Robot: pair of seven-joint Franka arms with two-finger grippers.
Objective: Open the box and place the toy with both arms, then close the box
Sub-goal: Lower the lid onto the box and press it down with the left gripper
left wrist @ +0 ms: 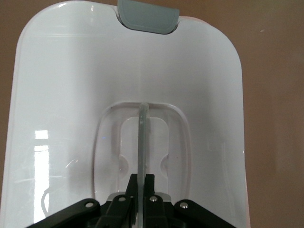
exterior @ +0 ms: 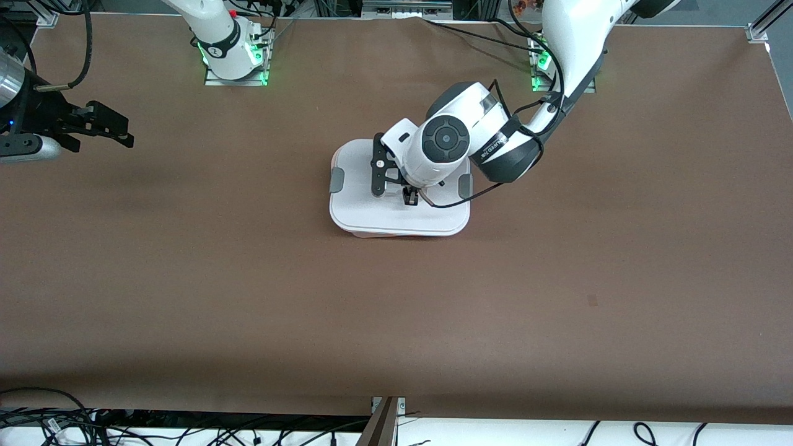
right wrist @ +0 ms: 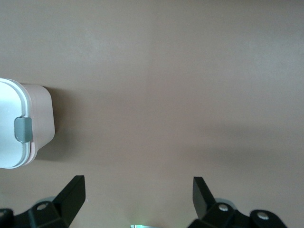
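The box stands in the middle of the table, its white lid (exterior: 396,214) lying on the pinkish tub (exterior: 384,235), a grey clip (exterior: 336,179) at each end. My left gripper (exterior: 409,197) is down on the lid's middle. In the left wrist view my left gripper (left wrist: 142,178) is shut on the thin upright handle (left wrist: 142,137) in the lid's recess (left wrist: 107,156). My right gripper (exterior: 127,135) waits open and empty over bare table at the right arm's end; its view (right wrist: 137,183) shows the box (right wrist: 42,116) off to one side. The toy is out of view.
The brown table (exterior: 396,322) stretches bare round the box. Cables lie along the table edge nearest the front camera (exterior: 186,430). The arm bases (exterior: 232,56) stand along the edge farthest from the front camera.
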